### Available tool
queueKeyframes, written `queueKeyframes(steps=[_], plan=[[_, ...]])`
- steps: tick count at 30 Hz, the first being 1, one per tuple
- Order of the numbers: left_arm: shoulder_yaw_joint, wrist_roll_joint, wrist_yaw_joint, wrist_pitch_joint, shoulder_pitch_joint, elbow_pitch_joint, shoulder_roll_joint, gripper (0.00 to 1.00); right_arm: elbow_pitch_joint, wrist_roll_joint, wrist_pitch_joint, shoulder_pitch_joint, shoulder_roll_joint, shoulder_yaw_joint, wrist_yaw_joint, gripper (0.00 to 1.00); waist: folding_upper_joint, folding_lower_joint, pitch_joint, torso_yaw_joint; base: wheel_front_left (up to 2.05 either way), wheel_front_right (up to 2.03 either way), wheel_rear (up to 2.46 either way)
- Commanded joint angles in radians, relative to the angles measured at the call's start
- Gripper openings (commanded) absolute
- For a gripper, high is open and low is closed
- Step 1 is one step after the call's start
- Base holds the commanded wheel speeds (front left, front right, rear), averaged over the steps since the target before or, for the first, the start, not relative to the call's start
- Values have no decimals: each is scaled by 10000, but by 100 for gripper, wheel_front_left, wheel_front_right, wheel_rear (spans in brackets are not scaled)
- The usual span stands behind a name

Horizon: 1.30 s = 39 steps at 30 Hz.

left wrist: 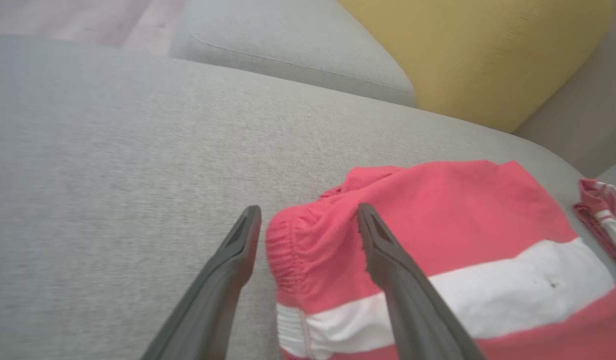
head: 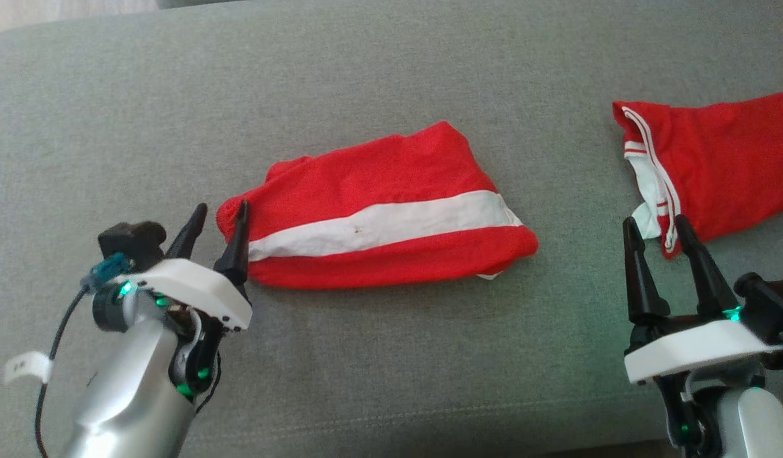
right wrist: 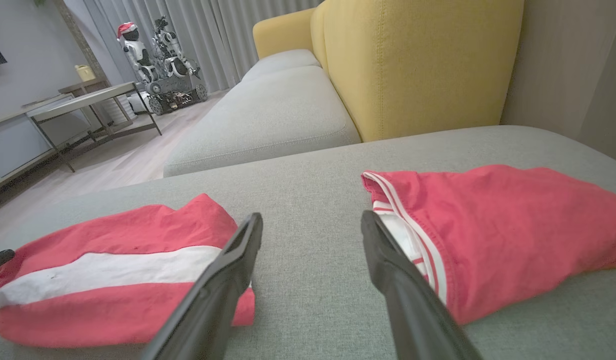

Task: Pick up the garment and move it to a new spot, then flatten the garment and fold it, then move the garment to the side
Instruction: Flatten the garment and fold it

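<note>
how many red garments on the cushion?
2. Folded white-striped red garment at centre, beside the left gripper; red garment with white trim at far right, above the right gripper. None seem hidden.

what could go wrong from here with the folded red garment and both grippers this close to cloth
1. The left gripper is open with the gathered end of the folded garment between its fingers. Pulling away carelessly might snag that end and spoil the fold.
2. The right gripper, also open, sits by the white-trimmed edge of the second red garment. A sideways move could drag it, or it might get grabbed by mistake.
</note>
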Motion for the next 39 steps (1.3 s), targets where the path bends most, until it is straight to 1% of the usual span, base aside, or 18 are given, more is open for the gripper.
queueKeyframes(steps=[1, 4, 7, 10, 12, 16, 21, 24, 29, 39], plan=[[330, 158, 118, -195, -166, -348, 317, 100, -336, -56, -86, -398, -55, 190, -7, 100, 0, -1, -66, 61, 0, 0, 0], [526, 577, 588, -467, 136, -824, 424, 100, -383, -195, -59, -435, -54, 172, -7, 100, 0, -1, -211, 215, 0, 0, 0], [859, 1060, 1037, -556, 532, -1617, 565, 100, -431, -332, -3, -449, -54, 117, -7, 100, 0, -1, -354, 396, 0, 0, 0], [1399, 1771, 1417, -567, 1012, -2876, 696, 100, -474, -458, 67, -442, -54, 94, -7, 100, 0, -1, -505, 599, 0, 0, 0], [1723, 2135, 1550, -568, 1423, -3647, 702, 100, -476, -511, 122, -421, -54, 87, -7, 100, 0, -1, -620, 727, 0, 0, 0], [2234, 2486, 1433, -570, 2177, -4532, 802, 100, -509, -549, 237, -356, -54, 44, -7, 100, 0, -1, -804, 980, 0, 0, 0], [2515, 2549, 1093, -571, 2825, -4994, 971, 100, -573, -606, 354, -228, -54, -22, -7, 100, 0, -1, -1008, 1210, 0, 0, 0], [2531, 2542, 985, -571, 3191, -5183, 1016, 100, -583, -661, 436, -106, -54, -15, -7, 100, 0, -1, -1152, 1291, 0, 0, 0], [2447, 2523, 972, -551, 3745, -5362, 1068, 100, -527, -838, 522, 126, -54, 67, -7, 100, 0, -1, -1434, 1335, 0, 0, 0], [2171, 2567, 1140, -227, 4385, -5810, 1080, 100, -543, -902, 558, 479, -54, 88, -7, 100, 0, -1, -1834, 1304, 0, 0, 0]])
